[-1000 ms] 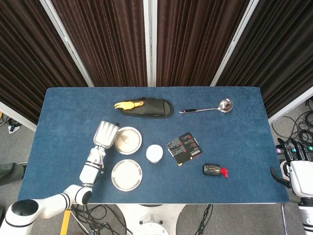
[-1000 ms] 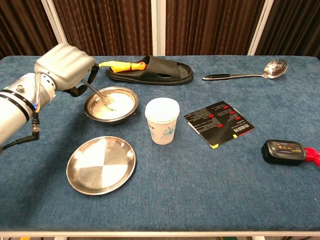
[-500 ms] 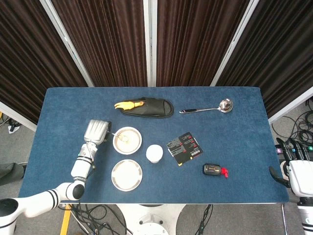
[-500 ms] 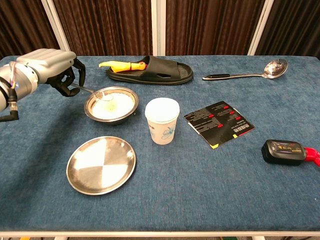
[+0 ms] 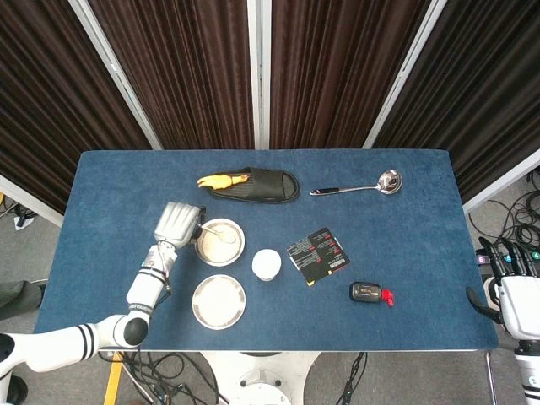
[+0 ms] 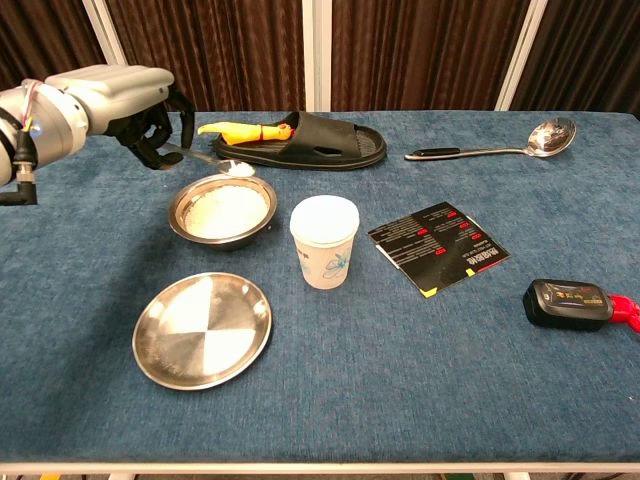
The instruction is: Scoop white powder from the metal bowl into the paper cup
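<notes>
My left hand (image 6: 140, 115) holds a small metal spoon (image 6: 236, 168) by its handle. The spoon carries white powder and hovers just above the far rim of the metal bowl (image 6: 222, 241), which holds white powder (image 6: 222, 208). In the head view the left hand (image 5: 176, 224) is at the bowl's (image 5: 207, 259) left edge, with the spoon (image 5: 225, 237) over it. The white paper cup (image 6: 324, 240) stands upright right of the bowl, also visible from the head camera (image 5: 267, 264). My right hand (image 5: 509, 291) hangs off the table's right edge, fingers apart, holding nothing.
An empty metal plate (image 6: 202, 328) lies in front of the bowl. A black slipper (image 6: 305, 141) with a yellow object lies at the back, a steel ladle (image 6: 490, 150) at the back right. A black card (image 6: 438, 245) and a black bottle with a red cap lie to the right.
The left hand drew the spoon out of the powder, swung left, then lifted it loaded to above the bowl's far rim. The right hand has not moved.
</notes>
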Robot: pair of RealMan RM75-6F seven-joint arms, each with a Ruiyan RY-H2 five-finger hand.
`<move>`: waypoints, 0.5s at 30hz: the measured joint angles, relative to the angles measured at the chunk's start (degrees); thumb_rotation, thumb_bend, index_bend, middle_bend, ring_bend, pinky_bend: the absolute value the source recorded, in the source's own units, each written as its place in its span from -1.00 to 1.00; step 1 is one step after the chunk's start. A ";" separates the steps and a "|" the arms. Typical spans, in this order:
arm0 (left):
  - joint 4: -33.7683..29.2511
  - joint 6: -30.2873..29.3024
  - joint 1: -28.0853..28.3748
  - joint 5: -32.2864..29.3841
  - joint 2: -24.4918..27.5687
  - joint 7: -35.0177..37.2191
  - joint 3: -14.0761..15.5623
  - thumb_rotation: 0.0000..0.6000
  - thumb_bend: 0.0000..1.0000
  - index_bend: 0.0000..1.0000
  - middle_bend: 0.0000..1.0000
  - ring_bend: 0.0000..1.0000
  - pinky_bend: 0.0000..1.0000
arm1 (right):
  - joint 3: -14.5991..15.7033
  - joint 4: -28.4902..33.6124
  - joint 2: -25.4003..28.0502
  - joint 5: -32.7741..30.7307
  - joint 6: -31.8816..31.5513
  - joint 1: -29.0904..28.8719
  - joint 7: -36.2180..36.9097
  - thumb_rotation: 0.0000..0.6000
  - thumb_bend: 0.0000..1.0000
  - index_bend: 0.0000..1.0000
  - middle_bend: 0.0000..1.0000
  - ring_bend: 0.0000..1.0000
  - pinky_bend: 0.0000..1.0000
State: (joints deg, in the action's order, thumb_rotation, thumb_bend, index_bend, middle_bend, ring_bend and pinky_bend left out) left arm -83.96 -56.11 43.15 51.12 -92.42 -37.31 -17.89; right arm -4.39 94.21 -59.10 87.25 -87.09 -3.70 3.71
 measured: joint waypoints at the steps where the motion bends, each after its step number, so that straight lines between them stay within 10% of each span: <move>1: -0.95 -0.41 0.27 -0.26 0.12 -0.56 0.08 1.00 -0.07 0.24 0.84 0.78 1.00 | -0.04 -0.02 0.08 -0.04 -0.01 0.00 0.04 1.00 -0.56 -0.85 -0.49 -1.00 -0.84; 15: -8.21 -8.09 5.52 -1.11 -3.42 -11.98 3.08 1.00 -0.07 0.24 0.84 0.78 1.00 | -0.21 -0.24 0.67 0.38 -0.50 0.04 0.77 1.00 -0.56 -0.85 -0.49 -1.00 -0.84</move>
State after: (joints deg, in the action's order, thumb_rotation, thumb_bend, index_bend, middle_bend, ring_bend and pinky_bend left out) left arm -92.17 -64.21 48.67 50.01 -95.84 -49.29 -14.81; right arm -4.60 93.98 -58.43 87.63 -87.59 -3.66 4.47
